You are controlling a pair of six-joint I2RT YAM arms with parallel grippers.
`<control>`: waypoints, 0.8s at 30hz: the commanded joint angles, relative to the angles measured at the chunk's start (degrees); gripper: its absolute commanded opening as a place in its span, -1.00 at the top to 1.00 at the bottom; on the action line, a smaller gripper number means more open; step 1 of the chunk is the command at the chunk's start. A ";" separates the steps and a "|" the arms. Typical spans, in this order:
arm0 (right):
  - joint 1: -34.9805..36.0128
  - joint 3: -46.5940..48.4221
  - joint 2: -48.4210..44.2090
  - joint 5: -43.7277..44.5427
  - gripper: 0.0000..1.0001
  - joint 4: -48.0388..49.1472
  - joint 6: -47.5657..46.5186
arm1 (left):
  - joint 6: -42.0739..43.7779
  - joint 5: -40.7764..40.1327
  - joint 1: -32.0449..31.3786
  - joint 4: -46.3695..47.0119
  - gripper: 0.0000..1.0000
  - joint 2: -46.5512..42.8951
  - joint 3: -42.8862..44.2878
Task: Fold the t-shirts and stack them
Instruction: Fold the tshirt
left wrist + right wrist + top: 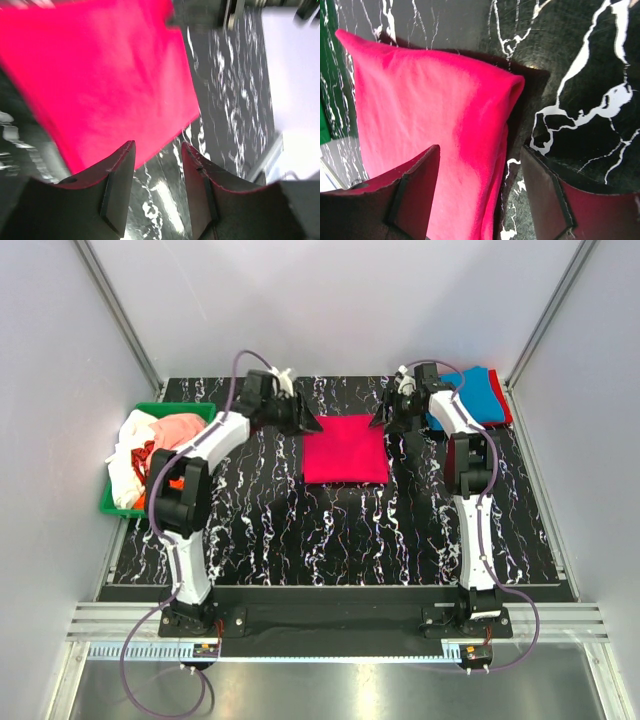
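A bright magenta-pink t-shirt [345, 450] lies folded into a flat rectangle on the black marbled table [330, 540], between my two grippers. My left gripper [305, 423] hovers at its back left corner. In the left wrist view the left gripper [157, 147] is open, with only table between its fingers and the magenta cloth [100, 75] just beyond. My right gripper [383, 420] is at the shirt's back right corner. It stands open [480, 150], straddling the folded edge of the shirt [420, 100] without pinching it.
A green bin [108, 506] at the left table edge holds loose t-shirts, peach-pink [182, 428] and white [125, 455] on top. A blue t-shirt [478, 392] lies on a red one [506, 408] at the back right corner. Grey walls enclose the table.
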 commanded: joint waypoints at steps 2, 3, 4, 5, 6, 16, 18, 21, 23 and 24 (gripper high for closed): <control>-0.09 -0.32 -0.90 -3.68 -0.46 -3.27 -4.65 | 0.59 3.01 -0.86 2.14 0.09 5.20 -3.09; -0.09 0.21 -0.55 -4.30 -0.46 -3.63 -4.83 | 0.51 2.05 -0.95 2.05 0.09 5.55 -3.00; -0.09 0.65 0.23 -4.30 -0.46 -4.07 -5.01 | 0.68 1.70 -1.04 2.05 0.09 6.42 -3.09; -0.17 1.78 0.68 -4.22 -0.45 -5.03 -5.01 | 0.77 1.17 -1.04 2.05 0.10 6.78 -3.17; -0.09 2.31 1.11 -4.30 -0.46 -5.38 -5.01 | 0.86 0.38 -1.04 1.79 0.10 7.22 -3.17; -0.44 7.32 4.11 -2.02 -0.49 -6.97 -2.90 | 2.09 -6.74 0.10 -2.08 0.11 14.25 0.94; -0.70 7.59 4.37 -1.06 -0.49 -7.32 -2.38 | 2.09 -7.62 0.63 -2.78 0.11 14.95 2.18; -0.70 7.77 4.63 -0.96 -0.49 -7.41 -0.45 | 2.70 -8.41 1.24 -4.88 0.11 17.23 5.52; -0.70 8.12 4.90 -0.10 -0.49 -7.32 0.96 | 3.06 -8.94 1.51 -6.55 0.12 18.29 8.59; -0.70 8.47 5.25 0.52 -0.49 -7.41 1.40 | 3.32 -9.03 1.77 -7.09 0.12 19.34 9.65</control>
